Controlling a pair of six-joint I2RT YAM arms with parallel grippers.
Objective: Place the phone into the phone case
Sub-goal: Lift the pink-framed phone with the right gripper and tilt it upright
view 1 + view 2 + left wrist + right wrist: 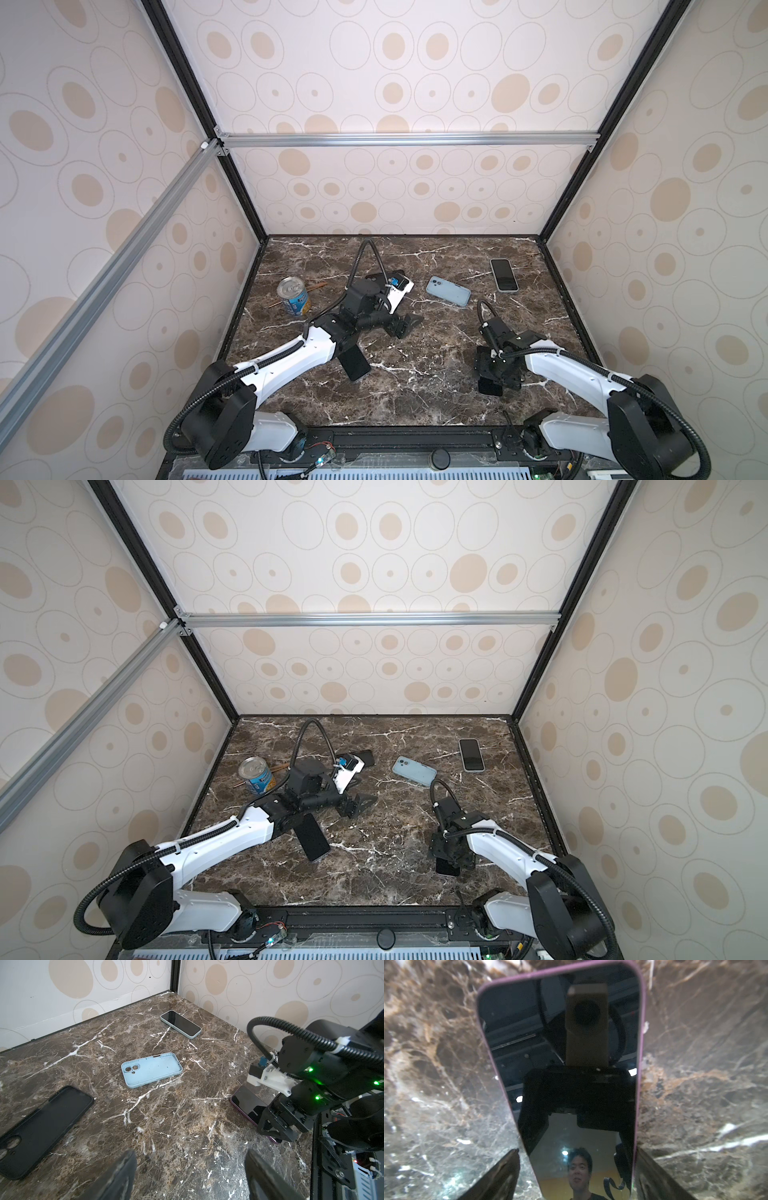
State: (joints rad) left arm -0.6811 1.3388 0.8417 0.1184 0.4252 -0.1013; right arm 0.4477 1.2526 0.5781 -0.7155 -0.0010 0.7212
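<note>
Right wrist view: right end effector (577, 1150) straddles the purple phone (560, 1043), which lies screen up, flat on the surface (695, 1084) near the front right. Its fingers (504, 1174) sit at both long edges; can't tell if clamped or just close. Over bare marble hangs the left end effector (190, 1153), released and empty. Mid-surface lies the light blue case (152, 1069), hollow side up, well apart from the purple phone. Also a second phone (180, 1026) near the far right corner, black case (45, 1126) by the left wrist, can (293, 296) at left.
</note>
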